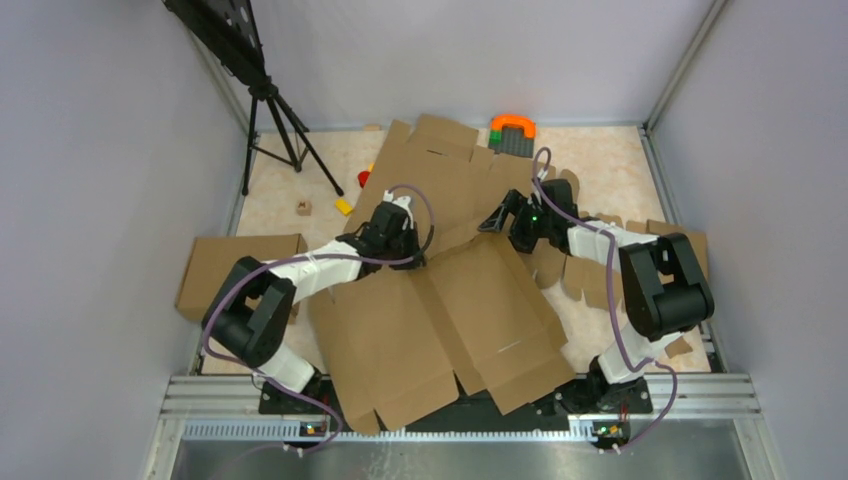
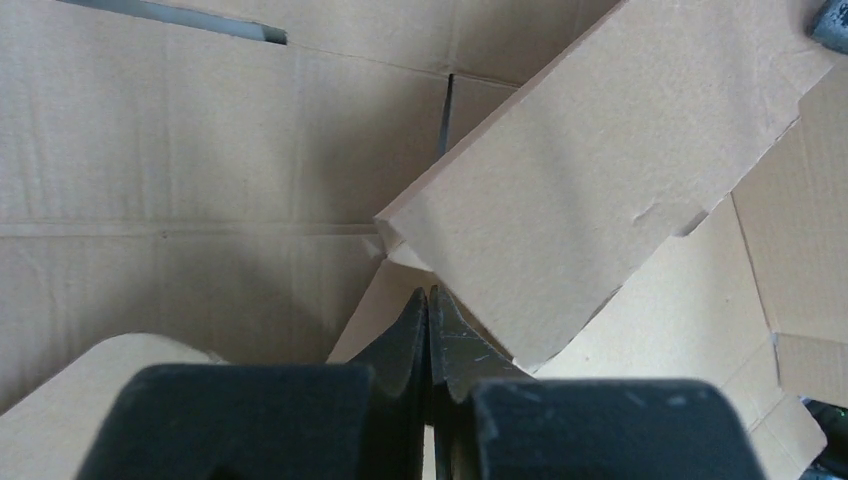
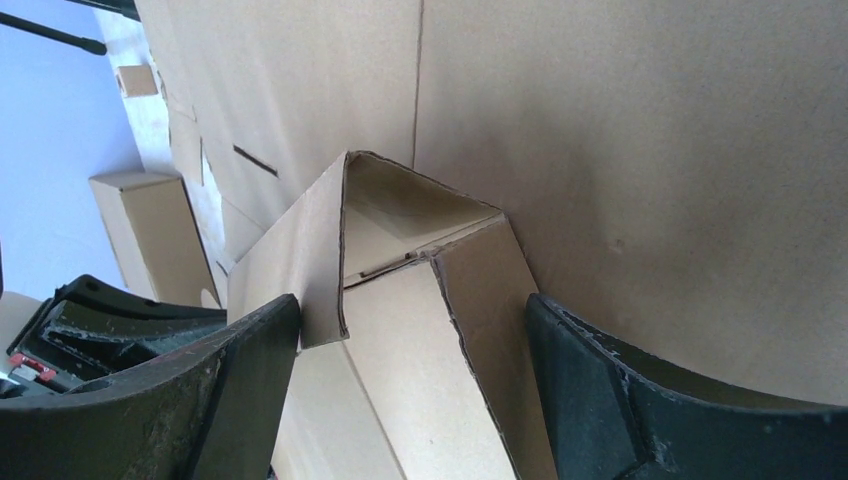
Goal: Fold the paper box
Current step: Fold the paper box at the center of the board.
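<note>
Robotics laboratory test cell — a tabletop [image 1: 610,165] enclosed by plain grey panels [image 1: 90,200] on metal framing. The left arm [image 1: 300,270] and right arm [image 1: 655,280] are mounted on an aluminium rail [image 1: 460,392] at the near edge. A tripod [image 1: 272,125] stands in the far left corner — near scattered toy blocks [image 1: 343,206].

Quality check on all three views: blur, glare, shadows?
Top external: evenly lit, mildly soft, no glare on the paper box. Left wrist: left gripper near and dark, box surface at lower left in shadow. Right wrist: right gripper dark in the foreground, folded flap between its fingers sharp.
</note>
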You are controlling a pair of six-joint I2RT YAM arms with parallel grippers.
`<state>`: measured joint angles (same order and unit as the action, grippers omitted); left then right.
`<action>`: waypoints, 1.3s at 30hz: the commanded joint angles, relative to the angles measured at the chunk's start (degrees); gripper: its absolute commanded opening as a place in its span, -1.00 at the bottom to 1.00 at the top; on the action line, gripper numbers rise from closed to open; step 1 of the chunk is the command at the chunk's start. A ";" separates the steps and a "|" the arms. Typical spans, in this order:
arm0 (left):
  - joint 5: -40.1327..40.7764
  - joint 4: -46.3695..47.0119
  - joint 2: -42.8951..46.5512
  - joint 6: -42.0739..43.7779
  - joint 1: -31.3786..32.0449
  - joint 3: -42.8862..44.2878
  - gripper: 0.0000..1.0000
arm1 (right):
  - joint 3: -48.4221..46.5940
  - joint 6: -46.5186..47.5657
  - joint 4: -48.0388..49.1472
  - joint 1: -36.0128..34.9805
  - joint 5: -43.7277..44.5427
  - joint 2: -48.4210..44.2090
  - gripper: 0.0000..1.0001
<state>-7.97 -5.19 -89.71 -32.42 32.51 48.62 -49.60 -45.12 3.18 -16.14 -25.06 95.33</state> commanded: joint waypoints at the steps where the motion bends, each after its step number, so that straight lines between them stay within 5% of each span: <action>1: 9.49 1.37 -0.91 -4.48 2.62 1.93 -1.00 | -0.50 0.21 1.03 -1.03 0.27 -1.71 0.61; 13: 16.49 14.15 9.03 -3.62 6.41 -11.07 -1.00 | 1.16 0.34 1.94 -1.26 0.72 -2.00 0.55; 32: 1.53 13.13 7.86 0.09 6.72 -15.74 -1.00 | 0.39 0.79 0.81 -1.20 1.27 -2.08 0.55; 39: 9.37 7.54 3.78 3.43 11.48 -13.68 -1.00 | 0.39 0.87 0.94 -1.41 1.43 -1.83 0.55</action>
<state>-3.05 6.76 -83.00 -31.90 40.53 33.58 -48.64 -45.01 3.46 -16.78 -24.43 95.26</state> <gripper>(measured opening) 0.001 0.777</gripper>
